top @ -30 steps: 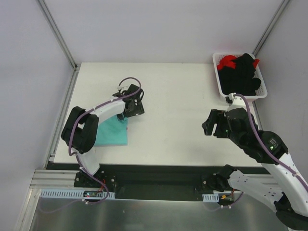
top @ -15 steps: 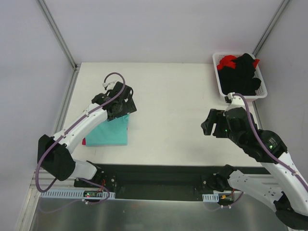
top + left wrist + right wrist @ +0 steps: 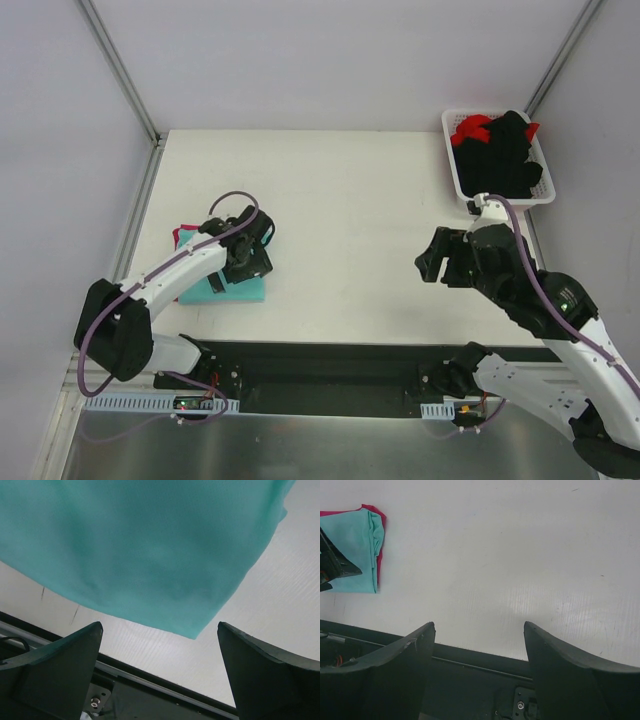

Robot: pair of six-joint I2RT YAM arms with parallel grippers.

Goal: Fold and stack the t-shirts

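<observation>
Left pincer [image 3: 157,630] gaped wide and empty, close over the smooth folded teal t-shirt [image 3: 140,550], a pink t-shirt [image 3: 183,236] edging out beneath. Right pincer [image 3: 479,630] stood parted too, gripping nothing above the matte white table [image 3: 520,555], the teal t-shirt well to its left.

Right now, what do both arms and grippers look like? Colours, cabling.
White link shells and black joint housings on the left arm and right arm, a purple cable looped along each. The left gripper and right gripper have two dark, matte, wedge-shaped fingers apiece. No markings legible.
</observation>
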